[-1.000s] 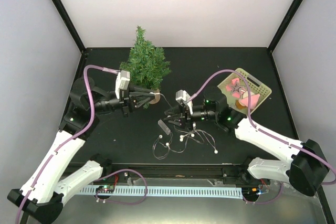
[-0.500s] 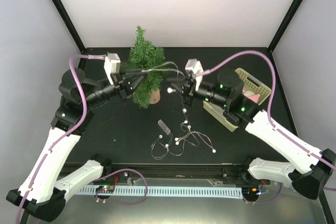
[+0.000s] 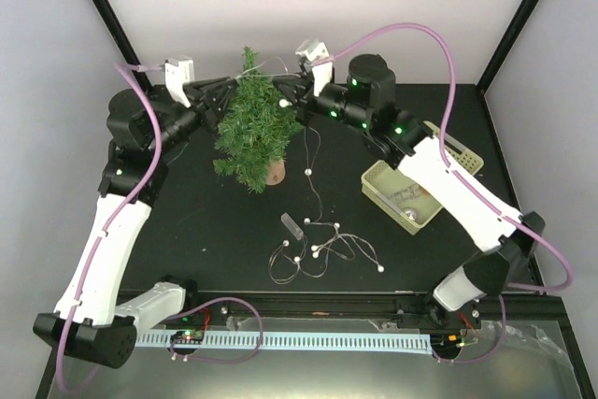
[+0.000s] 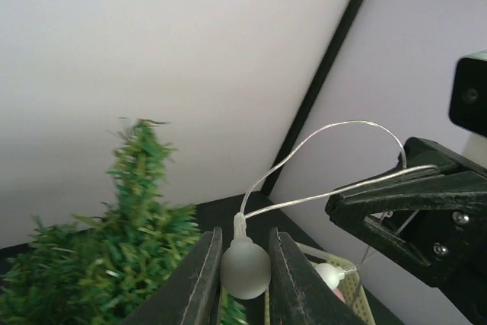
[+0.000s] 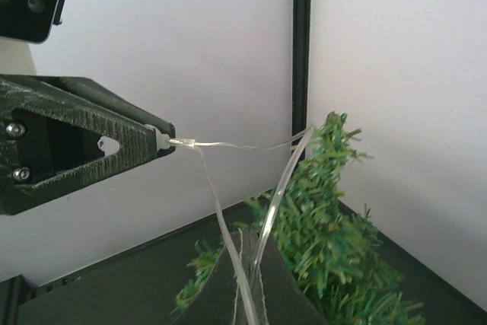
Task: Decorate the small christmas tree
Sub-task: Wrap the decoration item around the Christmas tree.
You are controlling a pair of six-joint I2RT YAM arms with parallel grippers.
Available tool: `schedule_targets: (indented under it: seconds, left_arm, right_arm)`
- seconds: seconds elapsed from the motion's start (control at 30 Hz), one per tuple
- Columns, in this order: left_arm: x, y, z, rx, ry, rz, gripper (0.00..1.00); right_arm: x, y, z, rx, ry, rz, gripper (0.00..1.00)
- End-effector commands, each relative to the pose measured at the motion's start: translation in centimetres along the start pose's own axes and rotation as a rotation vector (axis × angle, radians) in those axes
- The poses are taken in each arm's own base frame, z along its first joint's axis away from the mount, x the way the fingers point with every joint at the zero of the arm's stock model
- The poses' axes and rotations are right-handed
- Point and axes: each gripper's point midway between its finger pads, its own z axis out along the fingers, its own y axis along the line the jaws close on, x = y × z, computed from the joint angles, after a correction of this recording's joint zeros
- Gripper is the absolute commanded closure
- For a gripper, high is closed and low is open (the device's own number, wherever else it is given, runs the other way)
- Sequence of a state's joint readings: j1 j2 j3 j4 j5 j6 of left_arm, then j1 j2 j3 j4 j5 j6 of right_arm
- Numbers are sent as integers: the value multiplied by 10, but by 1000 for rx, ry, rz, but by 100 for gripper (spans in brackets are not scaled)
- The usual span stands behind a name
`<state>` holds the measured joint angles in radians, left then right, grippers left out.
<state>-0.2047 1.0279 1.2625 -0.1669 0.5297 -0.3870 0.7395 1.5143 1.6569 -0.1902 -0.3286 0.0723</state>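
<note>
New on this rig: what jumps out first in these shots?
Both arms reach high over the small christmas tree at the table's back left, stretching a light string near its tip. The left gripper pinches a white bulb; the right gripper is shut on the string's wire. The rest hangs down to a tangle at front centre.

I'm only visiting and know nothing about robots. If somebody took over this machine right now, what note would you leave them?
Left gripper: shut on a bulb of the light string, raised beside the treetop.
Right gripper: shut on the string's thin wire, raised on the treetop's other side.
The small christmas tree stands on the table; a short span of wire stretches between the grippers by its tip.
Done: one end of the string lifted to the top.
Left: winding it around the branches. Most bulbs and the battery pack lie on the table in front.
</note>
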Motion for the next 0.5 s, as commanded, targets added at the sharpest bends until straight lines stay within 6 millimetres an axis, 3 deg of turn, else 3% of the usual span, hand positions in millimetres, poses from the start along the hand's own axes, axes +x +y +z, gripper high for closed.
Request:
schedule_targets:
  seconds: [0.0, 0.47]
  left_arm:
    - [-34, 9, 2, 3, -96, -26, 83]
    - [-57, 26, 25, 68, -157, -23, 82]
  right_arm:
    - [-13, -15, 15, 22, 14, -21, 99]
    - [-49, -45, 50, 41, -60, -42, 99]
